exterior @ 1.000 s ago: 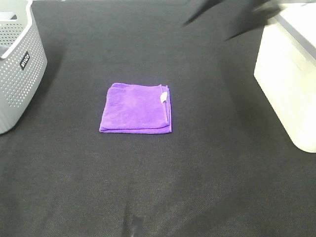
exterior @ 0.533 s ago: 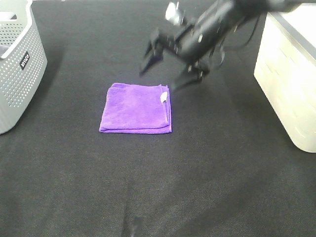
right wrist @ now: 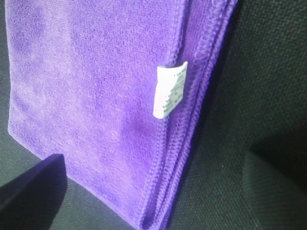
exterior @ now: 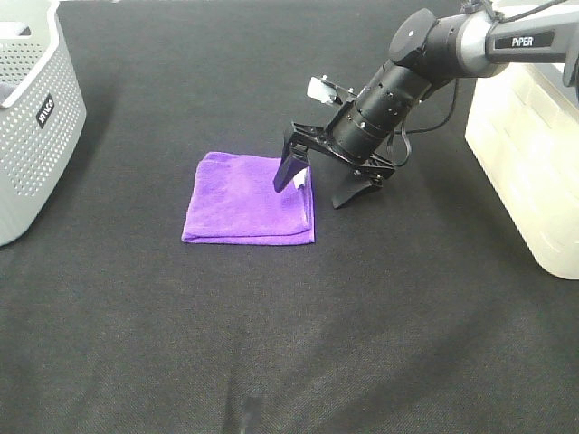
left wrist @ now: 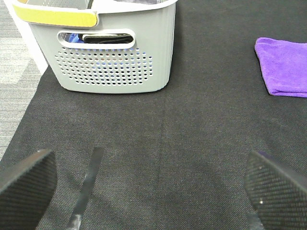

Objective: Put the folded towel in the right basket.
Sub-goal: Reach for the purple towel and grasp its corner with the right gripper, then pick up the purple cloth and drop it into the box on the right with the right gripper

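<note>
One black mat (exterior: 289,344) w/ towel (exterior: 240,203), grey carpet (left wrist: 10,91) beyond.

The right gripper (exterior: 311,193) hides the far right corner of the purple towel (exterior: 240,203). The grey basket (exterior: 36,136), left, and the white basket (exterior: 525,154), right, are cut off by the edges. Print on the label (right wrist: 169,91) is unreadable.

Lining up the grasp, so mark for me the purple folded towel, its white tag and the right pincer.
Purple folded cloth towel (exterior: 240,203), exterior high view, middle of its top face.
White fabric tag (right wrist: 169,90), right wrist view, centre of the tag.
Right pincer (exterior: 310,195), exterior high view, midway between its open fingertips.
</note>
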`<state>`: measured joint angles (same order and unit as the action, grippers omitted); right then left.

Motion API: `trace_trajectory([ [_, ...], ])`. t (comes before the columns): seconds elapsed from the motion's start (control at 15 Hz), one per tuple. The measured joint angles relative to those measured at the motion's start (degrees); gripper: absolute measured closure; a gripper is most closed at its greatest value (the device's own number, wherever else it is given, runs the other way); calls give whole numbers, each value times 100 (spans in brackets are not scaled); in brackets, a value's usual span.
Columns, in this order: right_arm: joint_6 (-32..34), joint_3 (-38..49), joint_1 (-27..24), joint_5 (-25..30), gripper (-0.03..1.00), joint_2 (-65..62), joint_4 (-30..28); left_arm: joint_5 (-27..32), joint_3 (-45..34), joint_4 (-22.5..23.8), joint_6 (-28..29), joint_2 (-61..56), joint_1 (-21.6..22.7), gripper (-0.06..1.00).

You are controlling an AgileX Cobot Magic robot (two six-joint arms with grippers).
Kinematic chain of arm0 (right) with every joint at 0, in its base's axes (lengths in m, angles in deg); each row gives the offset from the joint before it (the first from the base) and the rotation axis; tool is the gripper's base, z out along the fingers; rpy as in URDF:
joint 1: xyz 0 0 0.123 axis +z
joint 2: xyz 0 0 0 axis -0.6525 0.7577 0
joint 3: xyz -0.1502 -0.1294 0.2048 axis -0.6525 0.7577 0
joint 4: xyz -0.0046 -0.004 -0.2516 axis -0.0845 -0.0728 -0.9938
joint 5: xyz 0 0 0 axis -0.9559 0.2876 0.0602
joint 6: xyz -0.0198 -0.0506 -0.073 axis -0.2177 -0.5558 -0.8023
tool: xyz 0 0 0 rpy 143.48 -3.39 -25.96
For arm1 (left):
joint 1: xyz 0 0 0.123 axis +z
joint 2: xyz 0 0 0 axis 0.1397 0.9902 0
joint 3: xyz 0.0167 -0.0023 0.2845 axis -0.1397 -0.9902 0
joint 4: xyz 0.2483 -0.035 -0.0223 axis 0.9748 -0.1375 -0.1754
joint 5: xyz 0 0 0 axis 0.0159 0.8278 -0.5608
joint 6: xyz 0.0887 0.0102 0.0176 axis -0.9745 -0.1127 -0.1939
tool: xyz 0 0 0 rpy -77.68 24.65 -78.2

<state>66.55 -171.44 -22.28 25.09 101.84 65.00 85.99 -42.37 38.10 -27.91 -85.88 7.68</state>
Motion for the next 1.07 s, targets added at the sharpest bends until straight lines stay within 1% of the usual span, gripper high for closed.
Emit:
trace_trajectory([
  [0.2, 6, -57, 0, -92, 5, 115, 212, 0, 0, 0, 0, 0, 0, -4],
  [0.27, 11, -86, 0, -120, 7, 189, 384, 0, 0, 0, 0, 0, 0, -4],
  [0.4, 11, -132, 40, -189, 12, 344, 710, 0, 0, 0, 0, 0, 0, -4],
  [0.47, 11, -138, 92, -275, 17, 407, 848, 0, 0, 0, 0, 0, 0, -4],
  [0.53, 11, -138, 183, -361, 25, 470, 968, 0, 0, 0, 0, 0, 0, -4],
  [0.6, 11, -138, 275, -464, 37, 498, 1031, 0, 0, 0, 0, 0, 0, -4],
  [0.67, 11, -138, 275, -464, 37, 498, 1031, 0, 0, 0, 0, 0, 0, -4],
  [0.73, 6, -138, 344, -544, 49, 539, 1043, 0, 0, 0, 0, 0, 0, -4],
  [0.8, 6, -138, 384, -607, 69, 584, 1049, 0, 0, 0, 0, 0, 0, -4],
  [0.87, 6, -138, 384, -613, 81, 596, 1049, 0, 0, 0, 0, 0, 0, -4],
  [0.93, 6, -138, 384, -613, 90, 596, 1031, 0, 0, 0, 0, 0, 0, -4],
  [1.07, -6, -138, 395, -613, 91, 527, 928, 0, 0, 0, 0, 0, 0, -4],
])
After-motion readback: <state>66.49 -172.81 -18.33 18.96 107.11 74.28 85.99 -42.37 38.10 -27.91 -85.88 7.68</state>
